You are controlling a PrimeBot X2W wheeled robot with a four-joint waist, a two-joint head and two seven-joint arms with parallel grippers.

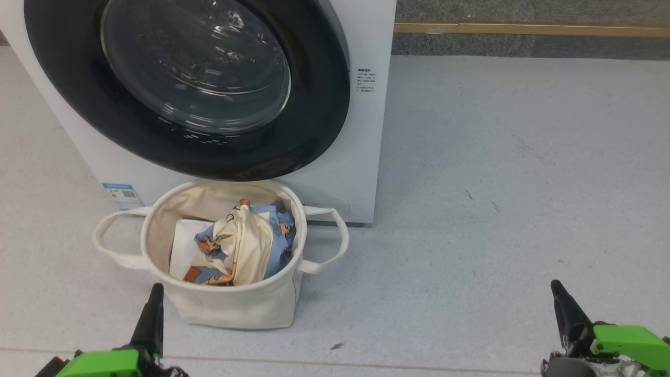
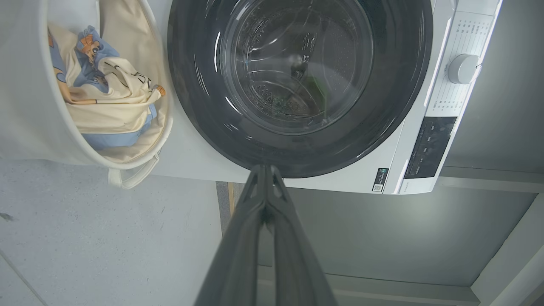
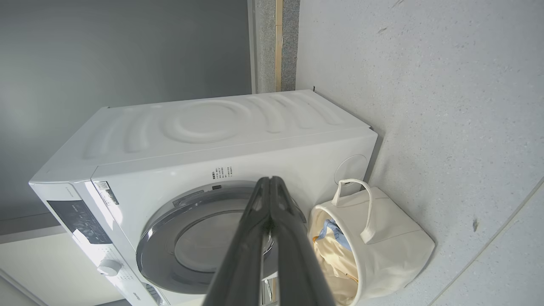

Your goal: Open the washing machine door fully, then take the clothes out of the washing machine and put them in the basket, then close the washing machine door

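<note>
Facing the white boxy front-loading washing machine (image 1: 361, 157) at 12 o'clock, I see its round glossy black-rimmed glass door (image 1: 314, 104) shut; the light-blue and cream printed clothes (image 1: 246, 246) lie in the round cream canvas basket (image 1: 230, 309) just before it at 11 o'clock; my left gripper (image 2: 265, 172) and right gripper (image 3: 270, 182), fingers pressed together, hold nothing.

The floor (image 1: 497, 183) is pale grey and finely speckled, with a few small dark marks (image 1: 337, 345). A thin seam (image 1: 261, 360) crosses it. At its far edge a wooden strip (image 1: 523, 29) runs between dark grey bands. The wall (image 3: 127, 51) is plain grey.
</note>
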